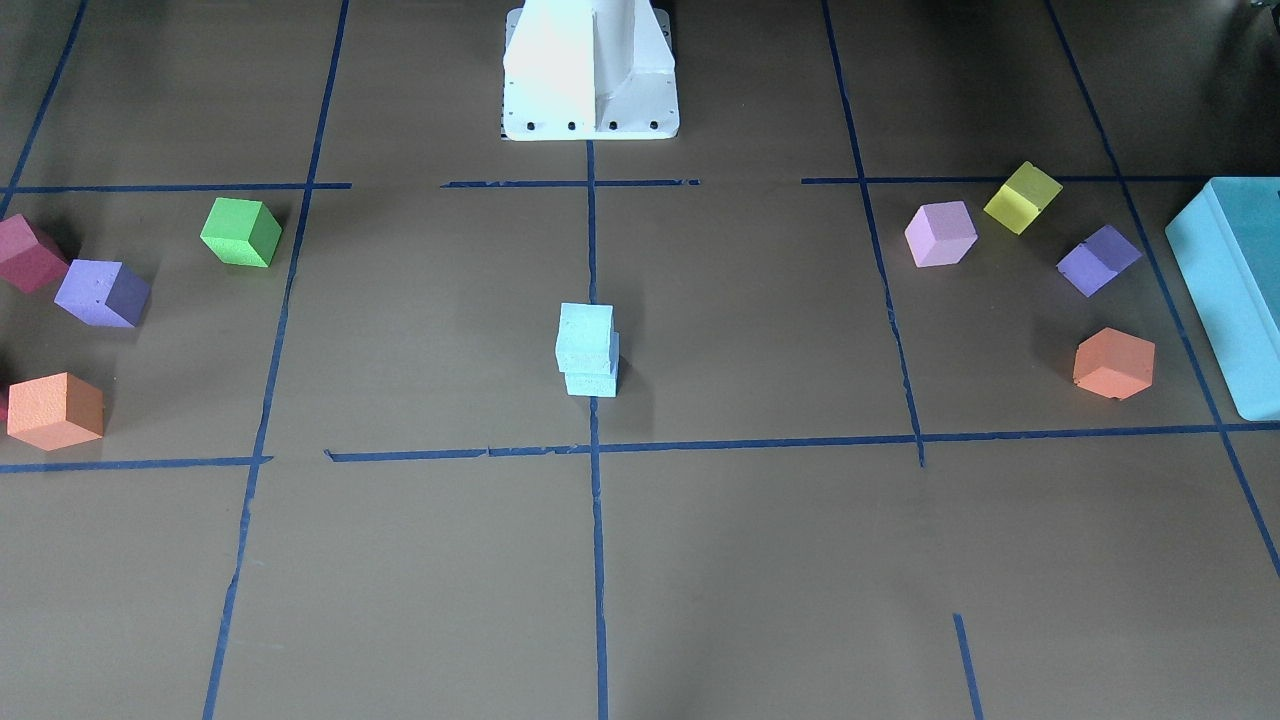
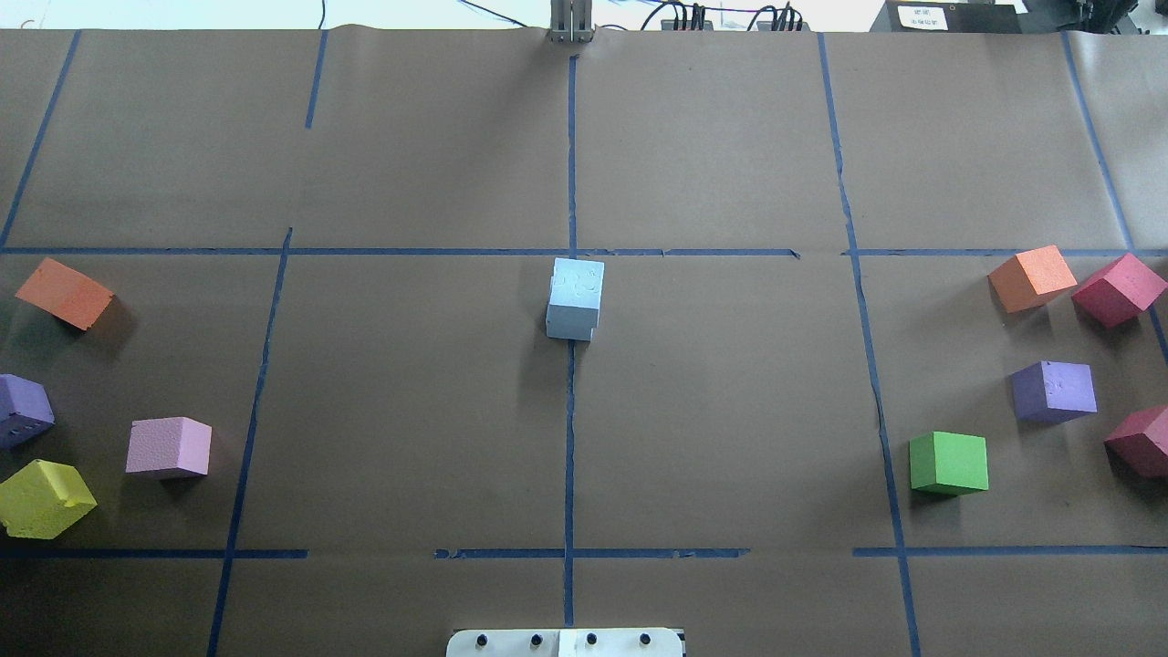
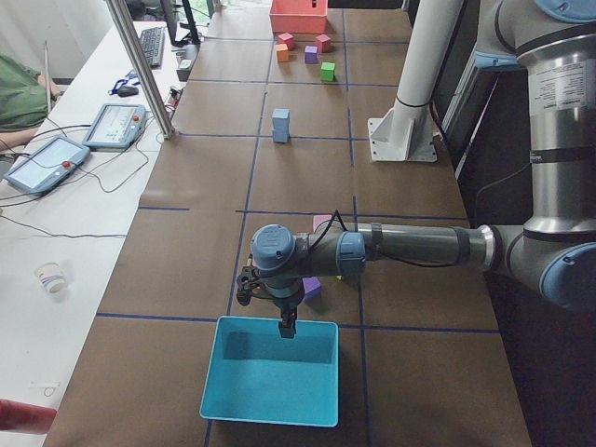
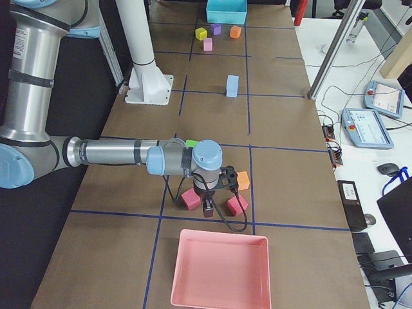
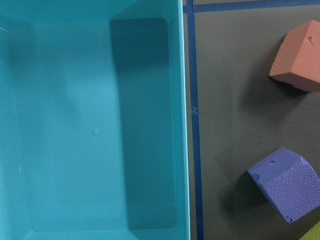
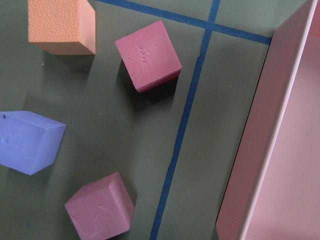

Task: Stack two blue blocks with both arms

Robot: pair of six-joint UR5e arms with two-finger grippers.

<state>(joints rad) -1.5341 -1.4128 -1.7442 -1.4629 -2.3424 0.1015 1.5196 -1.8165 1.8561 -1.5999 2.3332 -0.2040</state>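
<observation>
At table centre, on the middle tape line: two blue blocks (image 1: 588, 350), one stacked on the other, the upper one slightly offset from the lower.

Other cubes, counted from the overhead view:
- two orange cubes (image 2: 64, 292)
- two purple cubes (image 2: 1054, 391)
- two crimson cubes (image 2: 1118, 289)
- one lilac-pink cube (image 2: 169, 447)
- one yellow cube (image 2: 46, 497)
- one green cube (image 2: 949, 463)

Bins: one turquoise box (image 3: 270, 391) and one pink tray (image 4: 222, 277), at opposite table ends.

Only the side views show the arms. The left arm (image 3: 410, 247) reaches out low, with the left gripper (image 3: 288, 331) over the turquoise box rim. The right gripper (image 4: 207, 211) hangs between the two crimson cubes, near the pink tray. Both are well apart from the stack. At that range I cannot tell whether either gripper's fingers are spread or pressed together.

The overhead view shows neither bin; the front view catches the turquoise box at its edge. The left wrist camera shows the box interior with one orange and one purple cube beside it. The right wrist camera shows the tray wall, two crimson cubes, one orange and one purple. Neither wrist view shows fingers.
</observation>
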